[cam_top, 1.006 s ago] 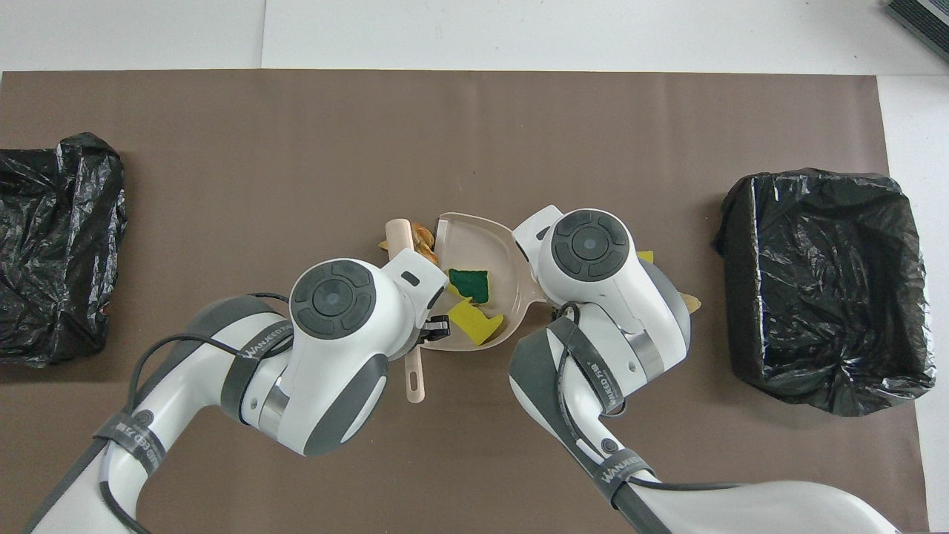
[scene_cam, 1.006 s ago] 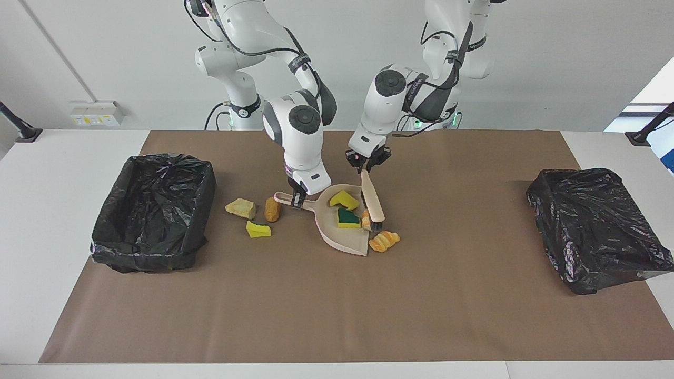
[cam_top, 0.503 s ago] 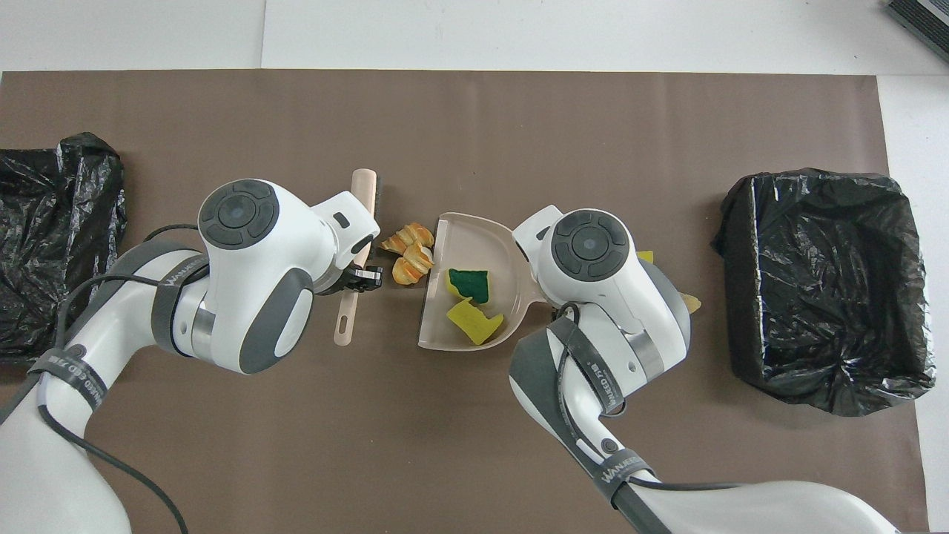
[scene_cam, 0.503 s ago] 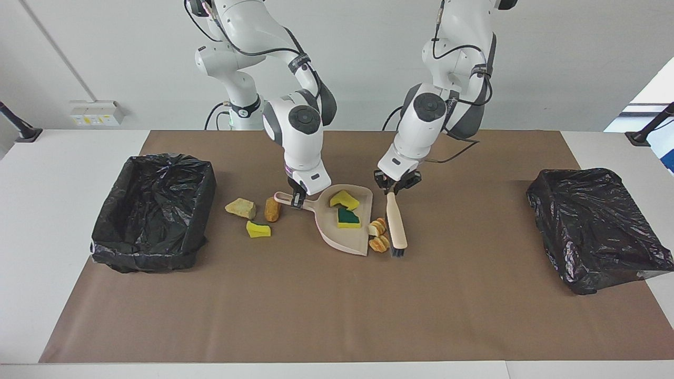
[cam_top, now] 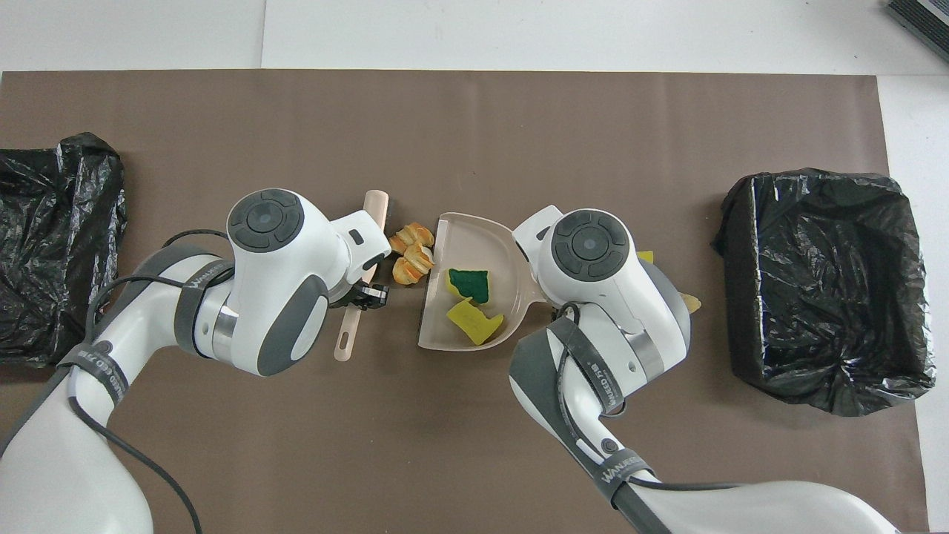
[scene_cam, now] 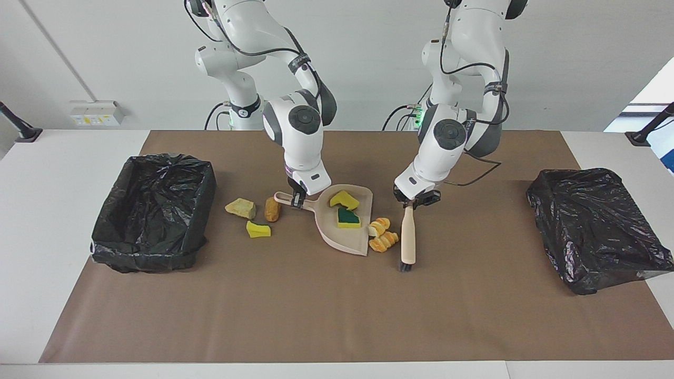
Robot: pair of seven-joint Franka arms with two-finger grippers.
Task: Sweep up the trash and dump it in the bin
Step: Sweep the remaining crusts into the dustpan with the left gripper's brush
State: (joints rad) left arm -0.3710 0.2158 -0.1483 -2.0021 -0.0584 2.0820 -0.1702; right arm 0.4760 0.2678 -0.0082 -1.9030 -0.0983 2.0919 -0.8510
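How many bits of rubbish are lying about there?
7: two yellow-and-green sponge pieces in the pale pink dustpan, two orange bread lumps at its mouth, three scraps beside its handle. None seems hidden.

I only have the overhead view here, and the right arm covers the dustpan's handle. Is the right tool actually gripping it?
Observer: Yes. In the facing view the right tool is shut on the handle of the dustpan, which rests on the mat.
Reviewer: What scraps sit under that arm?
Observer: Three lie beside the handle, toward the right arm's end: a tan lump, a brown lump and a yellow sponge piece.
Reviewer: And the brush?
Observer: The left tool is shut on the upper end of the brush, which slants with its bristle end down at the mat.
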